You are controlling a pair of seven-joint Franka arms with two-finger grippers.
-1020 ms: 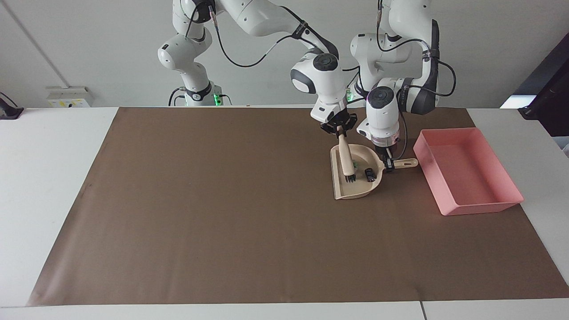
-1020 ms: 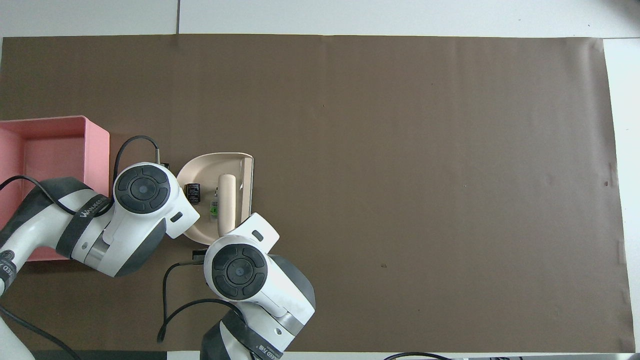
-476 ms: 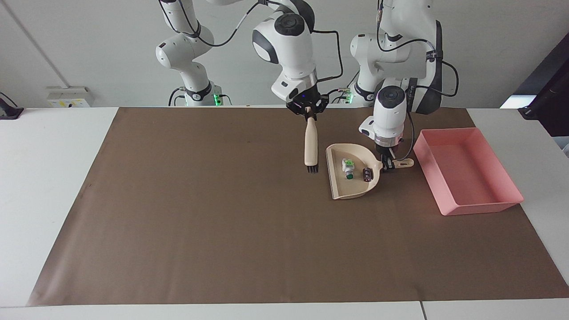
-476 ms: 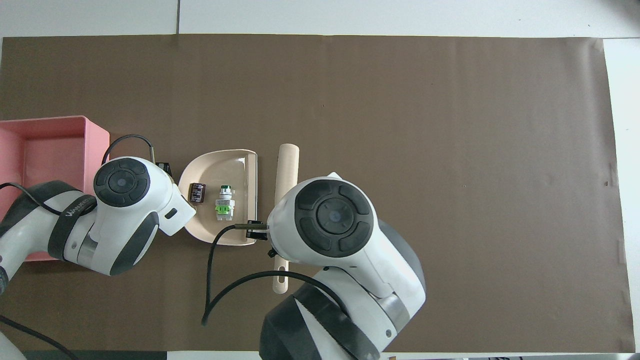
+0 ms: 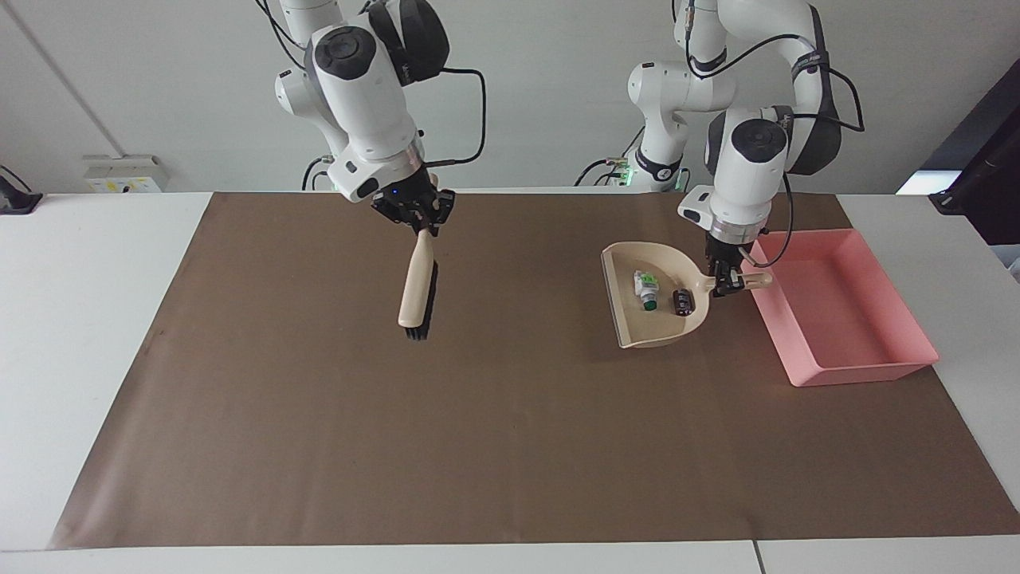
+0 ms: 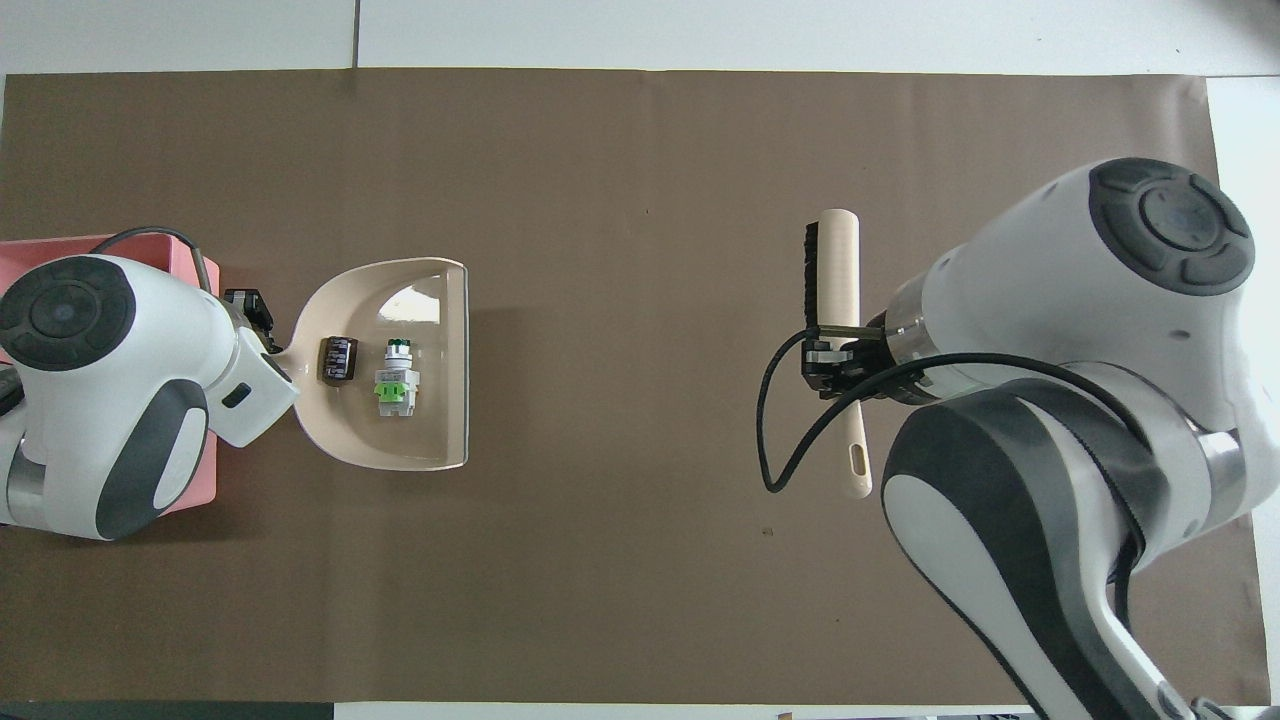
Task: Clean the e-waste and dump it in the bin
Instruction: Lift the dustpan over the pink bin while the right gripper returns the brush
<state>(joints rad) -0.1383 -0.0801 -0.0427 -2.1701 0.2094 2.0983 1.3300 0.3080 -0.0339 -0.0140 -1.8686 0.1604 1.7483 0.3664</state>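
My left gripper [image 5: 725,283] is shut on the handle of the beige dustpan [image 5: 649,319] and holds it up over the mat, beside the pink bin [image 5: 865,373]. In the pan lie the e-waste bits: a white piece with a green end [image 5: 645,289] and a small black block [image 5: 684,302]. My right gripper [image 5: 422,219] is shut on the handle of a beige brush [image 5: 416,291], which hangs bristles down over the mat toward the right arm's end. The overhead view shows the pan [image 6: 420,300], the white piece [image 6: 396,378], the black block [image 6: 336,358], the brush [image 6: 838,270], the left gripper [image 6: 262,320] and the right gripper [image 6: 835,360].
A brown mat [image 5: 478,438] covers most of the white table. The bin holds nothing that I can see; in the overhead view the left arm covers most of the bin [image 6: 195,480].
The right gripper lifted the brush out of the dustpan and carried it away toward the right arm's end. The left gripper raised the dustpan with the bits in it and moved it toward the bin.
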